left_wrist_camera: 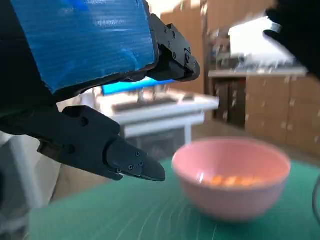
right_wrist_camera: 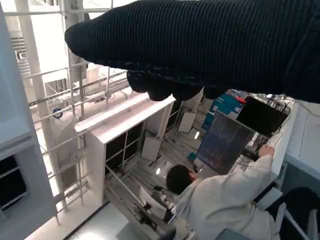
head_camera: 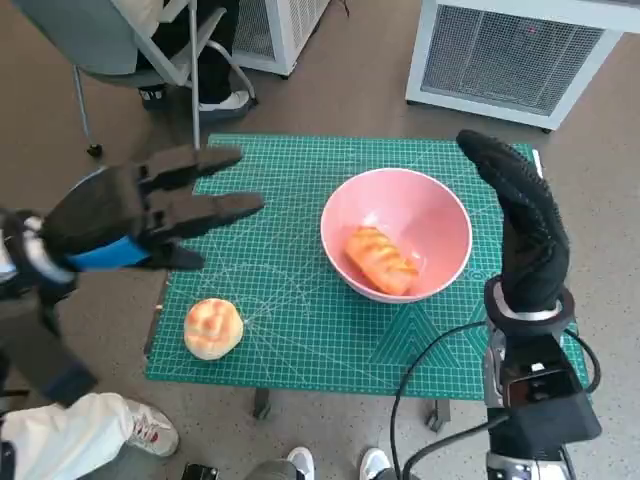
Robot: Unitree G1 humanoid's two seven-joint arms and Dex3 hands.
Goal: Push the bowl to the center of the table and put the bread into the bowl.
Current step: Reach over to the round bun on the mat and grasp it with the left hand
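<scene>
Pink bowl [head_camera: 396,247] mid-worktop holding a bread loaf [head_camera: 380,259], second round bread [head_camera: 213,327] near the mat's [head_camera: 300,330] corner (head view only), left hand [head_camera: 140,212] spread empty, right hand [head_camera: 525,225] raised empty, person [right_wrist_camera: 220,200] seen in right wrist view.

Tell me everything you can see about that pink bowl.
The bowl is round, deep and plain pink, smooth like plastic or glazed ceramic. It stands upright on the green mat, right of the mat's middle. Inside lies one long, golden bread with scored ridges, resting on the bottom against the near wall. Neither hand touches the bowl: the left hand hovers to its left, and the right hand stands raised beside its right rim.
</scene>
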